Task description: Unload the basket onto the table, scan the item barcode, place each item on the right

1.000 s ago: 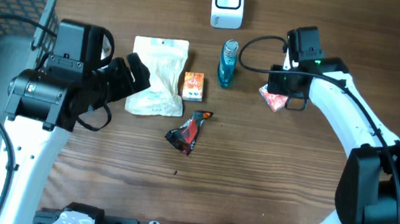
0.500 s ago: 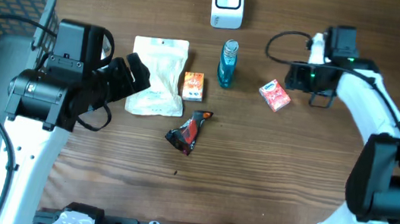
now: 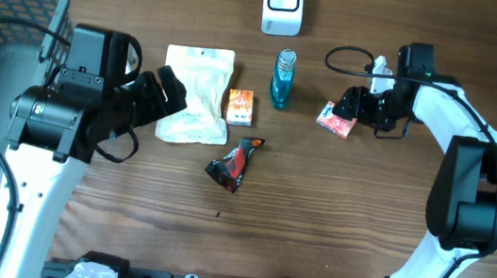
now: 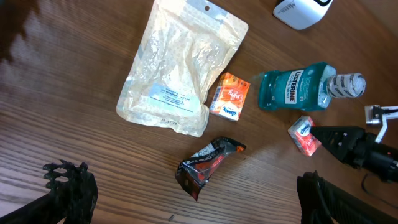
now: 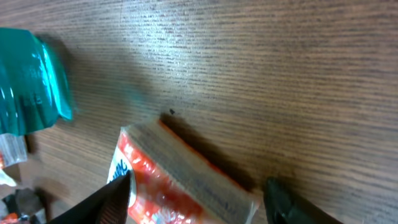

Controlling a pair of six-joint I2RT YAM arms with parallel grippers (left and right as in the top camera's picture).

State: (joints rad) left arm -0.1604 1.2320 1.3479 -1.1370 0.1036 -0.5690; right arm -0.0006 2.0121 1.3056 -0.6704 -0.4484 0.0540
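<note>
Now right gripper point(image 3: 348, 108) low over worktop point(image 3: 333, 225), jaws spread either side of red packet point(image 3: 334, 121); left gripper point(image 3: 171, 92) held above worktop, jaws spread wide.

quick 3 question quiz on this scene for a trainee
1. True or false: the bottle lies on its side.
2. Name the item between the pouch and the bottle.
3. What do the right gripper's open jaws straddle? A pouch, B red packet, C bottle.
Key: 1 false. 2 orange box. 3 B.
</note>
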